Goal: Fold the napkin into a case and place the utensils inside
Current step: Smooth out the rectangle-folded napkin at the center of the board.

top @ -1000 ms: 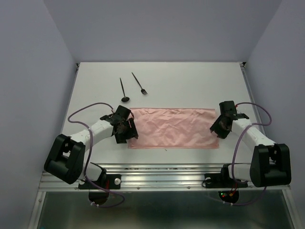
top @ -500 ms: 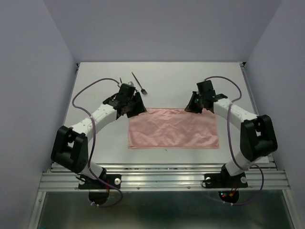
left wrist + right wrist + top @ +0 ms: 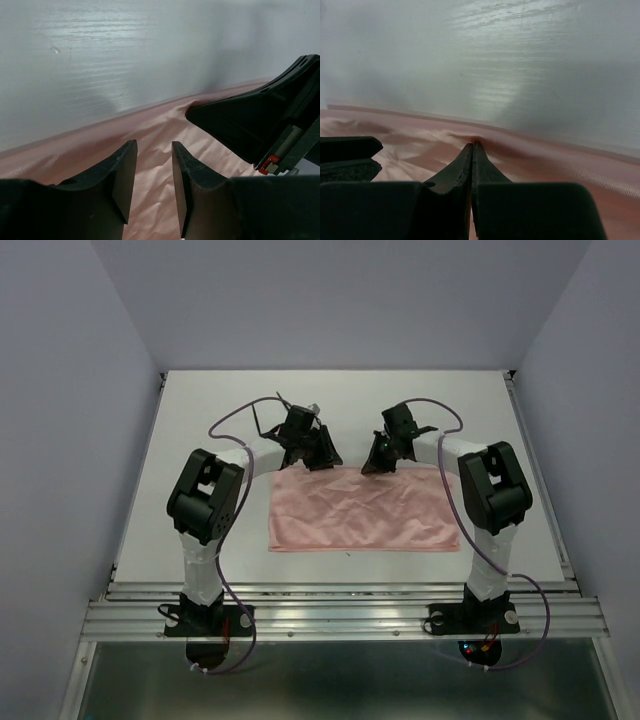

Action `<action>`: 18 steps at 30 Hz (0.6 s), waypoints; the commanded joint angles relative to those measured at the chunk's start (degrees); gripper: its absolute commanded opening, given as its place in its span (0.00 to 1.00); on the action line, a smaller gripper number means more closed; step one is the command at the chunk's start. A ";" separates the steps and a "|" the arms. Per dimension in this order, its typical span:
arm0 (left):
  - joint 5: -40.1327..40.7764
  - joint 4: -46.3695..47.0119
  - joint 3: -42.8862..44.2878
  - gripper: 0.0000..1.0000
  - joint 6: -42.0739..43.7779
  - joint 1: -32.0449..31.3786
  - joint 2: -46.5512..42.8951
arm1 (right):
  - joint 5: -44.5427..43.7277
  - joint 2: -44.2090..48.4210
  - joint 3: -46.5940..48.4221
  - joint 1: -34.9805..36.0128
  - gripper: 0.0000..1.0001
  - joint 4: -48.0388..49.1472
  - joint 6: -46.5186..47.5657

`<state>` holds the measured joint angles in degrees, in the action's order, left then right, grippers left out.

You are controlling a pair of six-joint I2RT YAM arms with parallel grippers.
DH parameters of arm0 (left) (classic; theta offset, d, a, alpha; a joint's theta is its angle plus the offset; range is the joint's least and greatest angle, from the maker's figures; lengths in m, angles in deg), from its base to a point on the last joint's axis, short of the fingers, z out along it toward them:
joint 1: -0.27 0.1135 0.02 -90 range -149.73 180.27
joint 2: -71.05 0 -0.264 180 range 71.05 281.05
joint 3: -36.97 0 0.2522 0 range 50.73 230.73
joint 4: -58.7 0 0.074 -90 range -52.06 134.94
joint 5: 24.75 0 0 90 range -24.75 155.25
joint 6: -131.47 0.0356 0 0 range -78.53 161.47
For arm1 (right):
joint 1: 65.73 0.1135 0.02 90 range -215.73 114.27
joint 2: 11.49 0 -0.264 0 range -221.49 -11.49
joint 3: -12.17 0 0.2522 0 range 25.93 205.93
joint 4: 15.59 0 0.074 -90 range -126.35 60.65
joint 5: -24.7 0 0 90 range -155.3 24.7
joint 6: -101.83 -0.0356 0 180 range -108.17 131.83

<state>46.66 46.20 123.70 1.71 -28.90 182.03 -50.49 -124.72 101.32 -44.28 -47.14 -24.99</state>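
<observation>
though laid out flat on the white desk (image 3: 200, 430), showed no fold anywhere: thin, pale salmon-pink fabric napkin (image 3: 360, 512), wrinkled, single layer, long sides running left to right in front of both arms. counted nothing of the task as done; no case formed yet.

met the cloth at its far long edge with both arms, close to each other near the middle of that edge. saw the right fingers (image 3: 462, 170) pressed together, tips closed on the far edge of the napkin (image 3: 410, 150), fabric puckered up right at the tips. saw the left fingers (image 3: 122, 170) apart, a clear gap between them, over the napkin (image 3: 150, 125) just inside the same edge and not clamped on anything; could not tell whether touching the cloth.

read this as the very start of the first fold: one pinch made, the other to come, then probably the far edge to be carried toward the near one. left after that: further folds to narrow the cloth into a pouch, then fetching the two small slim black utensils (image 3: 281, 400), a fork and a spoon. glimpsed only thin handle ends of these on the bare desk beyond the cloth, mostly hidden behind the left arm, apart from the napkin and outside both sets of fingers.
</observation>
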 commanded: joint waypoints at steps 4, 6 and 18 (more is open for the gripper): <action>3.11 -1.17 3.67 0.45 3.03 -0.28 3.01 | -3.82 -1.64 0.90 0.26 0.03 0.38 1.57; 4.34 -3.10 3.32 0.45 4.08 -0.28 3.54 | -4.08 -1.91 0.54 -0.27 0.03 0.12 1.84; 8.31 -5.30 0.42 0.45 7.95 0.16 4.42 | -5.40 3.89 -6.40 -11.42 0.01 0.03 3.51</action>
<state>51.66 43.86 124.97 6.38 -29.01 186.47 -52.68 -123.52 97.28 -51.03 -46.59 -23.53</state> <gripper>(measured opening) 0.450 0.020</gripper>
